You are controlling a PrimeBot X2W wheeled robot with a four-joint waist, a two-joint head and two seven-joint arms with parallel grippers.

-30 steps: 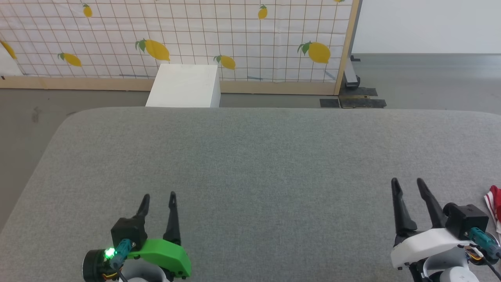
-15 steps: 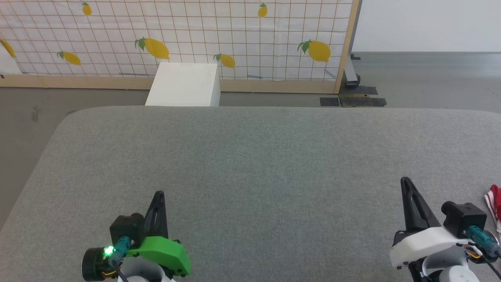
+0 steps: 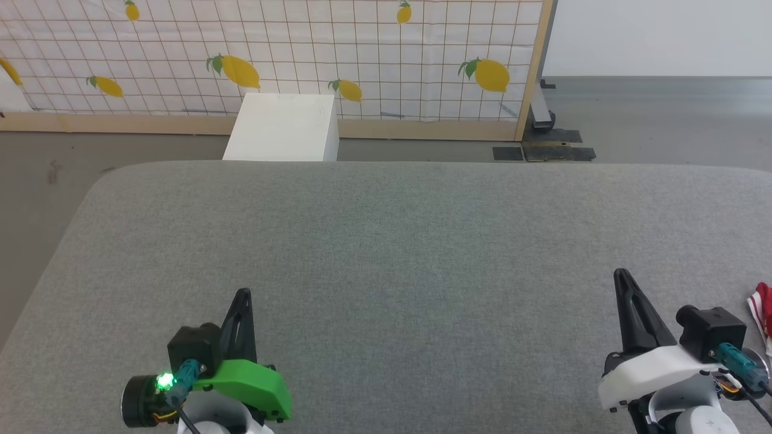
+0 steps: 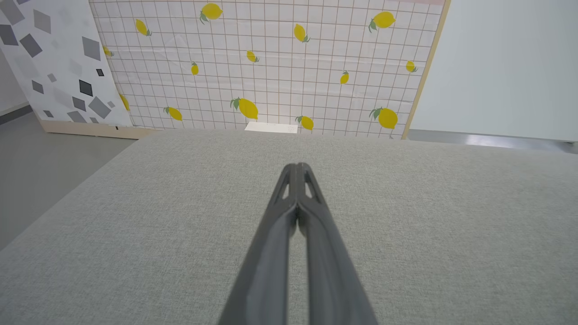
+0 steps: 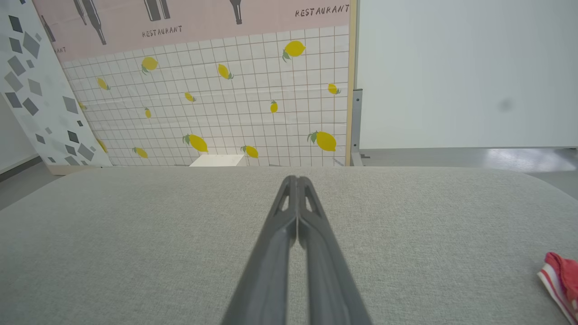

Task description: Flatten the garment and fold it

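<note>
- The garment [image 3: 761,308], red with a white striped edge, shows as a crumpled sliver at the right edge of the head view. It lies on the grey padded table [image 3: 386,241]. Most of it runs out of frame, so its long axis cannot be told.
- In the right wrist view the garment [image 5: 560,277] sits in the lower right corner, off to the right of the finger line.
- The right gripper [image 3: 621,278] is much the nearer: close to the cloth but not touching it, fingers pressed together, holding nothing.
- The left gripper [image 3: 243,296], at lower left, is likewise closed and empty, well apart from the cloth.
- The first reach likely falls to the right arm, swinging rightward and opening first.
</note>
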